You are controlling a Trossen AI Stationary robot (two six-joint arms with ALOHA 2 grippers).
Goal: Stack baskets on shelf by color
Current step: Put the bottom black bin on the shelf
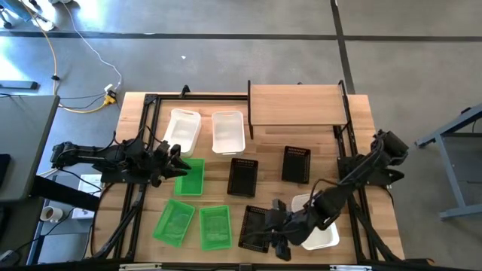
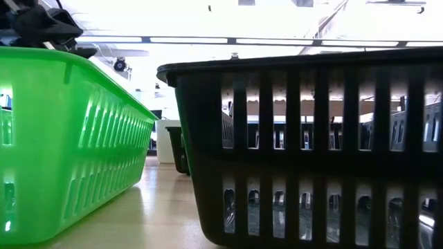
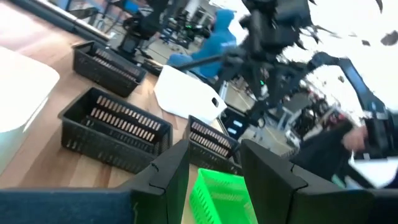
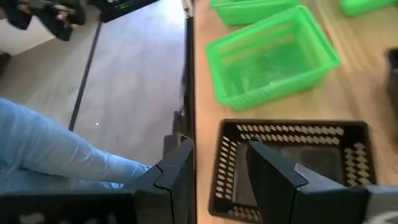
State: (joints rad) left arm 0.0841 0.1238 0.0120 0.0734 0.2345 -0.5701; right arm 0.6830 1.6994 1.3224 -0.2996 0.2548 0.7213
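Observation:
Three green baskets (image 1: 190, 177), (image 1: 175, 222), (image 1: 215, 226), three black baskets (image 1: 242, 177), (image 1: 297, 164), (image 1: 256, 226) and three white baskets (image 1: 184, 129), (image 1: 228, 132), (image 1: 320, 229) rest on their bottoms on the table. The shelf (image 1: 297, 105) stands bare at the far right. My left gripper (image 3: 214, 177) is open at the left side, level, by the farthest green basket (image 3: 221, 193). My right gripper (image 4: 217, 174) is open and slants down over the near black basket (image 4: 292, 155), one finger outside its end wall (image 4: 222, 163) and one inside, apart from it.
The near green basket (image 2: 69, 138) and the near black basket (image 2: 311, 152) stand side by side at the table's front edge. The right arm reaches across the near white basket. A person's leg in blue jeans (image 4: 56, 155) shows beyond the table's edge.

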